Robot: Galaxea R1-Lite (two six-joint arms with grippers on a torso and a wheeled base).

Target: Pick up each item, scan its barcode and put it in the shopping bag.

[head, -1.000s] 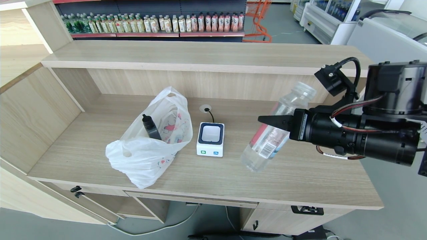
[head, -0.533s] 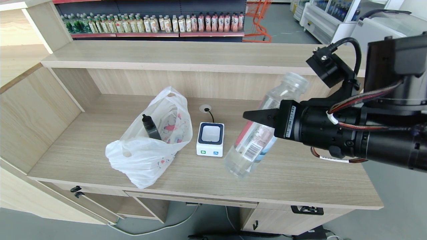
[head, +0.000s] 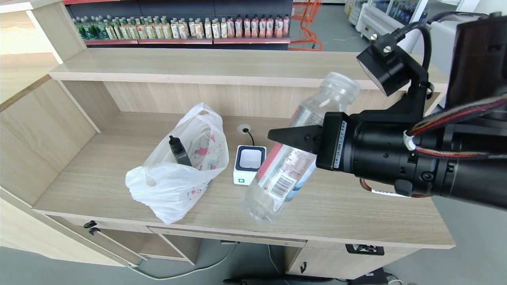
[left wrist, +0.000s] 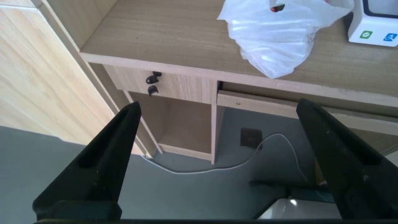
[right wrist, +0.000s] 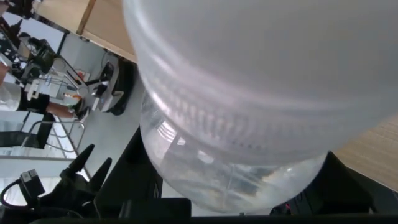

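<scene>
Checkout counter (head: pixel 356 206), seen from the robot's side. Counted: one clear plastic bottle (head: pixel 283 178), one white shopping bag (head: pixel 174 186), one barcode scanner (head: pixel 247 164), one dark item (head: pixel 179 152) standing in the bag's open mouth, and two grippers.

The right arm comes in from the robot's right, with its forearm roughly level and pointing toward the robot's left. The right gripper (head: pixel 285 138) is clamped across the bottle's middle, at the label. One dark finger lies across the near side of the bottle and the other is hidden behind it. The bottle is lifted off the counter and tilted, with the cap end up and away and the base down toward the counter's front edge. Its barcode patch faces the head camera. In the head view the bottle's lower half overlaps the scanner's right edge. The bag lies just to the left of the scanner.

The left gripper (left wrist: pixel 219 112) hangs above counter height in front of the cabinet, its two fingers spread wide apart with nothing between them.

The left wrist view adds the counter's underside: a cabinet door handle, a drawer front and a cable on the floor, with the bag (left wrist: pixel 280 31) and scanner (left wrist: pixel 376 28) above. The right wrist view looks onto the bottle's (right wrist: pixel 249 93) ribbed cap and clear shoulder, with the floor beyond.
</scene>
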